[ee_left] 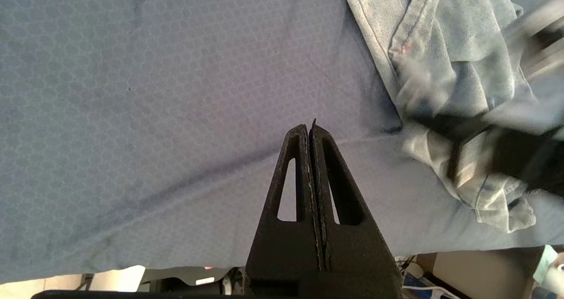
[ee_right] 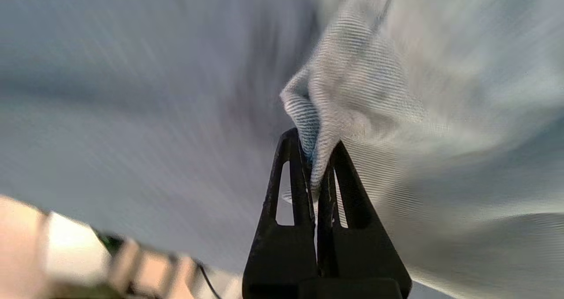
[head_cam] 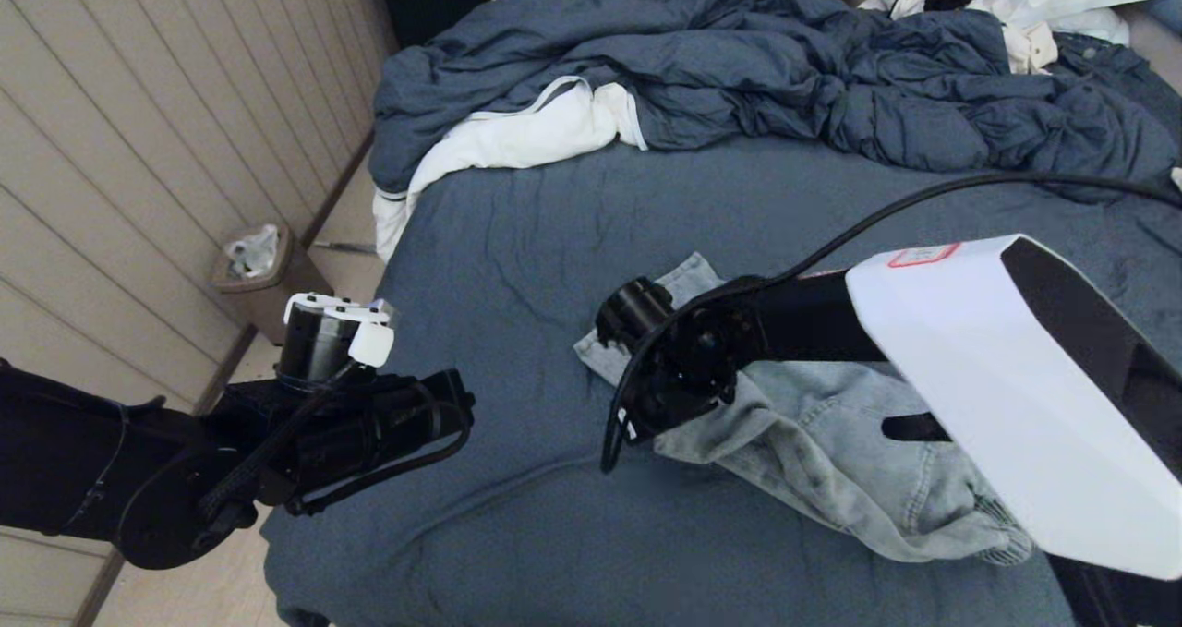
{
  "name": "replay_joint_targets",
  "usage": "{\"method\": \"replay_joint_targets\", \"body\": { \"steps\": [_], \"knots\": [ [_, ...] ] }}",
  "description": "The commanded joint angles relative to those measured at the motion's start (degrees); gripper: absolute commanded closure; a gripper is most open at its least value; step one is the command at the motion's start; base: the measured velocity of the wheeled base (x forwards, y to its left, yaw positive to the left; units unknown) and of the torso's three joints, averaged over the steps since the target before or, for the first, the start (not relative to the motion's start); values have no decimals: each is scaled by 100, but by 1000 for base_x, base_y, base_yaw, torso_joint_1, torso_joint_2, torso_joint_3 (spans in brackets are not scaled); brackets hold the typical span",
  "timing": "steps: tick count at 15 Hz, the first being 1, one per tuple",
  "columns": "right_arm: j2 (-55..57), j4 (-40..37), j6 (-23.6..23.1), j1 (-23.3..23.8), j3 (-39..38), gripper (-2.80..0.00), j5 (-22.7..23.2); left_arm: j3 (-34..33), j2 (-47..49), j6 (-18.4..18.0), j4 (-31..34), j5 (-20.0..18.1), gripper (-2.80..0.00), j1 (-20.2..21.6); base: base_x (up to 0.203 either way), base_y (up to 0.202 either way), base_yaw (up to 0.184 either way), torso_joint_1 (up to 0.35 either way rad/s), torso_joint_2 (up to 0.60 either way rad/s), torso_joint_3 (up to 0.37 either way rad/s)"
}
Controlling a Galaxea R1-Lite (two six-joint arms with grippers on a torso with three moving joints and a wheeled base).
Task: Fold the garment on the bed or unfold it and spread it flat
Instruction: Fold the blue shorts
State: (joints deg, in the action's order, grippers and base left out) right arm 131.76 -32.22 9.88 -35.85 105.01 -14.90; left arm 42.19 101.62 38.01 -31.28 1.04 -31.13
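The garment (head_cam: 831, 442), light blue denim-look shorts, lies crumpled on the bed (head_cam: 517, 267) in front of me, right of centre. My right arm (head_cam: 785, 318) reaches across it from the right. In the right wrist view my right gripper (ee_right: 313, 156) is shut on a raised fold of the garment (ee_right: 348, 109), the cloth pinched between its fingertips. My left gripper (ee_left: 310, 129) is shut and holds nothing. It hovers over bare sheet to the left of the garment (ee_left: 440, 48), near the bed's front left edge.
A puffy dark blue duvet (head_cam: 739, 64) is heaped across the far side of the bed, with a white cloth (head_cam: 517, 138) beside it. A small bin (head_cam: 254, 267) stands on the floor by the wall at left. A black cable (head_cam: 886, 211) arcs over the sheet.
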Motion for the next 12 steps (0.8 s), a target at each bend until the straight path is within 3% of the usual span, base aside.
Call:
{"method": "replay_joint_targets", "body": {
  "steps": [1, 9, 12],
  "knots": [
    [-69, -10, 118, 1, 637, 0, -48, 0, -11, 31, -27, 2, 0, 2, 0, 0, 0, 0, 0, 0],
    [1, 2497, 348, -14, 722, 0, -751, 17, -2, 40, -27, 11, 0, 2, 0, 0, 0, 0, 0, 0],
    [-72, 2698, 389, -103, 722, 0, -795, 17, 7, 40, -27, 11, 0, 2, 0, 0, 0, 0, 0, 0]
  ]
}}
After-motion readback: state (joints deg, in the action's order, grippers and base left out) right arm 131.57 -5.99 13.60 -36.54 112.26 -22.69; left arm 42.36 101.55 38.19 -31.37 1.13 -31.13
